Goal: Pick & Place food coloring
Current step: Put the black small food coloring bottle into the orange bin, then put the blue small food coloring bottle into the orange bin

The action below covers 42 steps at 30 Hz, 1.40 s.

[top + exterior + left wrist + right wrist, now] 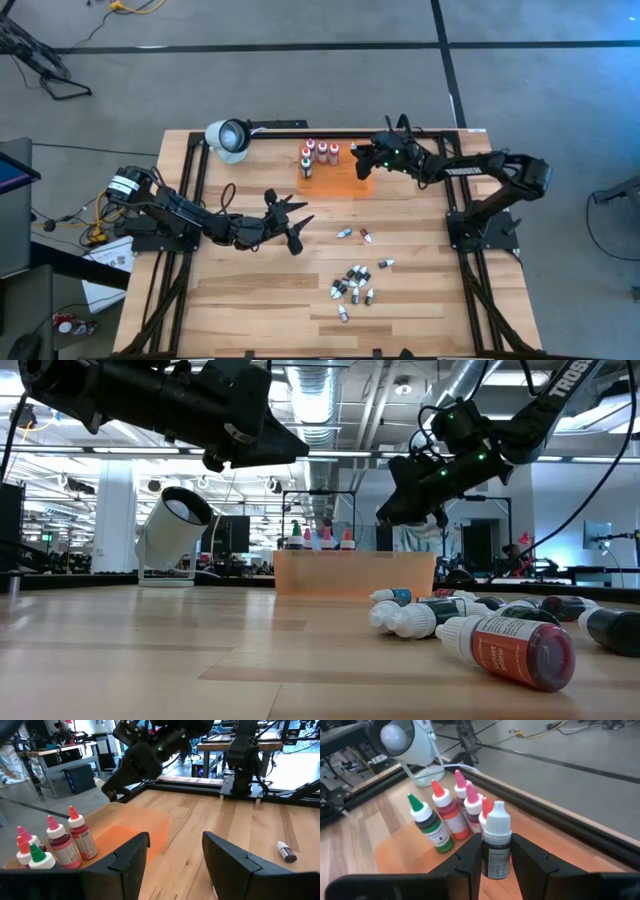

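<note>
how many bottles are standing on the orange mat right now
6: five coloured-tip bottles clustered at the orange mat's left end, one green, and a white-capped dropper upright between the right gripper's fingers, beside the cluster.

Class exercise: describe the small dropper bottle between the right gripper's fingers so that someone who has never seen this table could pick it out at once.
Find the orange mat at the table's far edge, where the right gripper hovers. Between its fingers stands an upright dropper bottle, beside a cluster of colored bottles. Unlike those, with pointed red, pink or green tips, it has a white ribbed cap and a dark body.
</note>
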### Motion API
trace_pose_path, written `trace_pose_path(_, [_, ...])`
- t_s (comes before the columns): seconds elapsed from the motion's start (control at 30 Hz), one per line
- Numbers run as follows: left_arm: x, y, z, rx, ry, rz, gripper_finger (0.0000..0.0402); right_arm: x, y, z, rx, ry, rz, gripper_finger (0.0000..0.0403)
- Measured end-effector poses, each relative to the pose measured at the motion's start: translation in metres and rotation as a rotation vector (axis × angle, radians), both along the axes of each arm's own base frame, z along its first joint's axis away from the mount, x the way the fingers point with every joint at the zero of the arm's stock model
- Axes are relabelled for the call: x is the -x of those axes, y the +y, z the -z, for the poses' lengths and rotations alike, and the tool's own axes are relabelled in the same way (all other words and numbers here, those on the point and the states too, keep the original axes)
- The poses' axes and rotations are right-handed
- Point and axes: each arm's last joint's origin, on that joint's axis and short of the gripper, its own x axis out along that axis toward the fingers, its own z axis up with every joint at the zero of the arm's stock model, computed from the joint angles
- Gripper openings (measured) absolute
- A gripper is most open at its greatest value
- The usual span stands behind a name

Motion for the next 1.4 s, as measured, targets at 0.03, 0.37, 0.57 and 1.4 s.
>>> trace_pose_path(0.03, [0.0, 0.0, 0.0, 0.0, 0.0, 0.0, 0.0186, 0.001, -0.001, -0.001, -0.002, 0.003, 0.003, 0.0093])
trace_pose_path(0.37, [0.0, 0.0, 0.0, 0.009, -0.004, -0.001, 0.0186, 0.009, -0.002, 0.006, -0.07, 0.083, -0.01, 0.0126])
trace_pose_path(0.57, [0.0, 0.0, 0.0, 0.036, -0.019, 0.001, 0.0186, 0.007, 0.0, 0.003, -0.059, 0.066, -0.018, 0.0192])
trace_pose_path(1.4, [-0.035, 0.033, -0.004, 0.052, 0.226, 0.34, 0.0158, 0.059, 0.127, -0.074, 0.285, 0.198, -0.224, 0.0219])
